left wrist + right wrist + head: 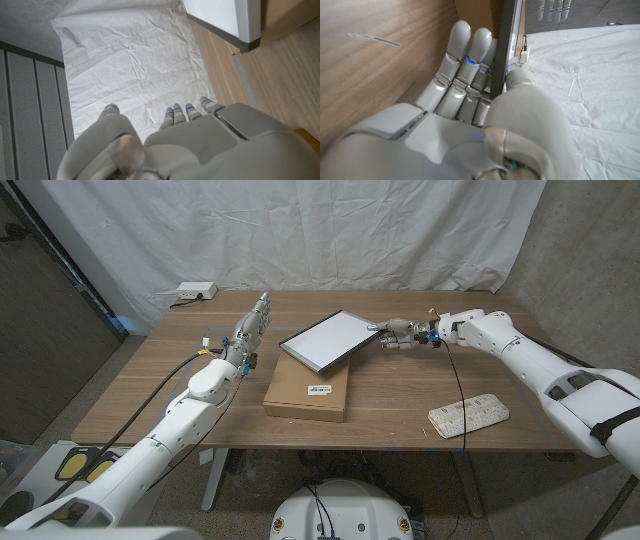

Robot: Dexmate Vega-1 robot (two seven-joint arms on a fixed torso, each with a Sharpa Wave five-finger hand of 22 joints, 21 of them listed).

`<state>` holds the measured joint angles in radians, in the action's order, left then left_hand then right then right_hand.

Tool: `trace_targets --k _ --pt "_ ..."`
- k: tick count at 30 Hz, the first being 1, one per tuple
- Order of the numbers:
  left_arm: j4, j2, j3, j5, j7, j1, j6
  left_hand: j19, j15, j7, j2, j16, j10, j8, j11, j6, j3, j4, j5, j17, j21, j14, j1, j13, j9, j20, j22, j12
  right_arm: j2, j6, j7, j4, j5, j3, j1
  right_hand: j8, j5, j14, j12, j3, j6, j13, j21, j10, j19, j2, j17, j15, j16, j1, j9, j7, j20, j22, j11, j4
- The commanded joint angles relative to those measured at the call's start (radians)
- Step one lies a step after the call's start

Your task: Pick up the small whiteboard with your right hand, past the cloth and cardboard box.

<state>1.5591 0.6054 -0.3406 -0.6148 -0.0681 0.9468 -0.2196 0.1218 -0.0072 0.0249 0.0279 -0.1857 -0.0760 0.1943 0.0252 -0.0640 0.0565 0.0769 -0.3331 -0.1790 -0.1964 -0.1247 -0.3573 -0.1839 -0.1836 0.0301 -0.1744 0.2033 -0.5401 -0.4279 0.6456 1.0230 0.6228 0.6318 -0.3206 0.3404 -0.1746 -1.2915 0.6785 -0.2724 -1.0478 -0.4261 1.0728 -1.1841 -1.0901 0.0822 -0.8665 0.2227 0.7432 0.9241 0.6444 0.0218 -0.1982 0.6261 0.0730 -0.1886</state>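
Head view, right hand fingers clamped on whiteboard edge, board tilted above cardboard box.

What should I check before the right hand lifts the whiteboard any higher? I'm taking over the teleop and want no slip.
1. Grip: the right hand holds the whiteboard by its edge, with fingers under it and the thumb on top: ok.
2. Grip depth: only the edge is held, so the board may pivot: cannot tell.
3. Board free of the cardboard box: its near corner overlaps the box in the head view; contact cannot tell.
4. Left hand stands apart from the board, holding nothing: ok.
5. The cloth lies near the table's front edge, away from the board: ok.
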Motion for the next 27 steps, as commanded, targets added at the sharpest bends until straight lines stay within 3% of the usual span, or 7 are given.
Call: trace_targets --k 1,27 --pt "0.012 0.008 0.003 0.001 -0.004 0.000 0.013 0.005 0.001 0.002 0.000 0.000 -0.002 0.001 -0.002 0.003 -0.005 0.003 0.000 -0.003 -0.002 0.001 -0.014 -0.004 -0.002 -0.005 -0.005 -0.002 -0.003 0.026 0.002 0.003 0.041 -0.032 -0.029 -0.002 -0.003 -0.003 0.045 -0.085 -0.028 -0.294 0.011 -0.152 0.003 0.083 0.000 0.000 0.005 0.079 0.017 0.014 -0.026 0.005 0.128 0.051" --pt "0.031 0.023 0.013 0.001 -0.003 0.005 0.015 0.004 0.001 0.002 0.003 0.000 -0.003 0.000 -0.003 0.002 -0.009 0.002 0.001 -0.003 -0.003 0.001 -0.018 -0.004 -0.002 -0.005 -0.005 -0.002 -0.047 0.015 -0.048 0.113 0.091 -0.072 -0.072 -0.045 -0.002 0.003 0.040 -0.094 -0.041 -0.302 0.034 -0.151 0.013 0.078 -0.007 -0.003 0.016 0.066 0.073 0.013 -0.027 0.015 0.129 0.048"
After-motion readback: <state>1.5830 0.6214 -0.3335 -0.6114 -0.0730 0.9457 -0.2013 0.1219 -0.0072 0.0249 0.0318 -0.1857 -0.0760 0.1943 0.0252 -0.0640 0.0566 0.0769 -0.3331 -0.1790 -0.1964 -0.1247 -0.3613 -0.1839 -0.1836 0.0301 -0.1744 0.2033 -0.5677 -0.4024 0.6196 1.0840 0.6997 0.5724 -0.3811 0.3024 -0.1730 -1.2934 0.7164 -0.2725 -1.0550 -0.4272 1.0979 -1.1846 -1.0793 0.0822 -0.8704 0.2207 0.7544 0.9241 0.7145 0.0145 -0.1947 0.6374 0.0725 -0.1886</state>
